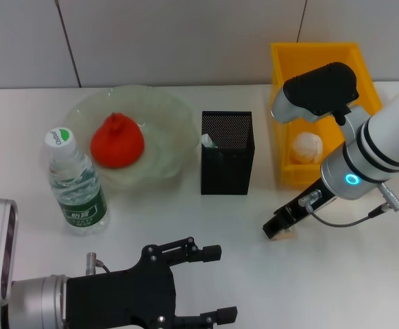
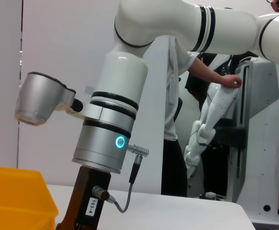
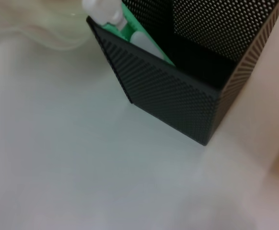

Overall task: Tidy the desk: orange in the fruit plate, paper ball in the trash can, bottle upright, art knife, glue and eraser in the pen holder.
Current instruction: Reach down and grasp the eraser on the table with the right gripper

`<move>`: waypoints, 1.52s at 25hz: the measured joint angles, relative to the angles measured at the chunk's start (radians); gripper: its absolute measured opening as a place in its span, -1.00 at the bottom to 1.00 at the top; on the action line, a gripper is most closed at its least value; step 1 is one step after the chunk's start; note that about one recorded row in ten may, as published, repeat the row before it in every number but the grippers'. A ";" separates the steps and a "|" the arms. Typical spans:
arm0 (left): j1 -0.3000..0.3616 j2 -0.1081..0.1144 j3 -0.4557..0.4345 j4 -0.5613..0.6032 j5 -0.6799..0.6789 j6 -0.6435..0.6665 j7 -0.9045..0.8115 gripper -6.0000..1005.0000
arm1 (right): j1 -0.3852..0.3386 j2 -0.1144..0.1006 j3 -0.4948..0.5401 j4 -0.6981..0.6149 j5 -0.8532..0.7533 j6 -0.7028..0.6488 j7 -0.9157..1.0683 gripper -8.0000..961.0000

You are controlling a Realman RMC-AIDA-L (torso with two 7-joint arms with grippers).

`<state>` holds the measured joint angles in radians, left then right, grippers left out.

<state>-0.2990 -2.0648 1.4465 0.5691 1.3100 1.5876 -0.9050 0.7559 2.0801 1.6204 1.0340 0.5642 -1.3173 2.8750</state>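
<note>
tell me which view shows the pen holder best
The right wrist view: the pen holder takes up the upper right of the frame, showing its mesh walls, open top and a green-and-white item inside. The head view shows the whole pen holder standing between the fruit plate and the yellow trash can, but smaller. The left wrist view misses it.

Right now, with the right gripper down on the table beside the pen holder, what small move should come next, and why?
Probably close the right gripper. It seems still part open around a small pale piece, likely the eraser. The orange, paper ball and bottle look settled.
</note>
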 joint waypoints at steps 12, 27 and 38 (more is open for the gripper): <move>0.003 0.000 0.000 -0.005 0.000 0.001 0.009 0.57 | 0.008 0.000 -0.027 -0.015 -0.001 0.015 0.014 0.15; 0.000 0.000 0.000 -0.009 0.000 0.002 0.011 0.57 | 0.023 0.000 -0.026 -0.046 -0.002 0.012 0.009 -0.12; 0.000 0.000 0.000 -0.009 0.000 0.002 0.011 0.57 | 0.024 -0.001 -0.027 -0.048 -0.002 0.008 0.004 -0.12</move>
<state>-0.2991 -2.0647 1.4465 0.5598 1.3100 1.5892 -0.8943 0.7798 2.0790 1.5937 0.9864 0.5624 -1.3095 2.8793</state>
